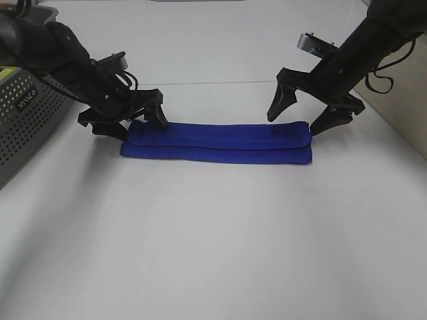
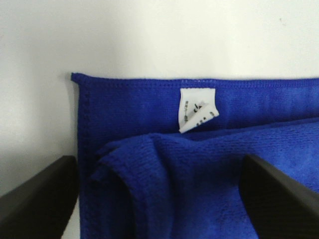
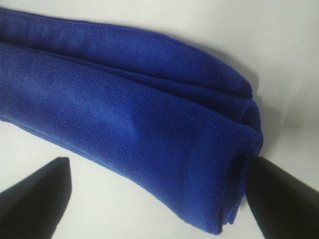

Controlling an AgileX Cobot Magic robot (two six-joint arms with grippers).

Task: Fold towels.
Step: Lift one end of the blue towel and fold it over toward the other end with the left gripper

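Observation:
The royal-blue towel [image 1: 217, 141] lies on the white table, folded lengthwise into a long narrow strip with layers stacked. My left gripper [image 1: 137, 123] is open at the strip's left end, its fingers spread over that end and nothing gripped. In the left wrist view the towel [image 2: 199, 164] shows a small white tag [image 2: 196, 109] on its long edge, and the open left gripper [image 2: 157, 199] hovers over the upper fold. At the strip's right end my right gripper [image 1: 297, 121] stands open. The right wrist view shows the towel's [image 3: 124, 114] rolled end between the right gripper's [image 3: 159, 199] spread fingers.
A grey perforated basket [image 1: 27, 110] stands at the left edge of the table, close behind the left arm. A beige panel [image 1: 403, 113] borders the table at the far right. White tabletop [image 1: 213, 253] stretches in front of the towel.

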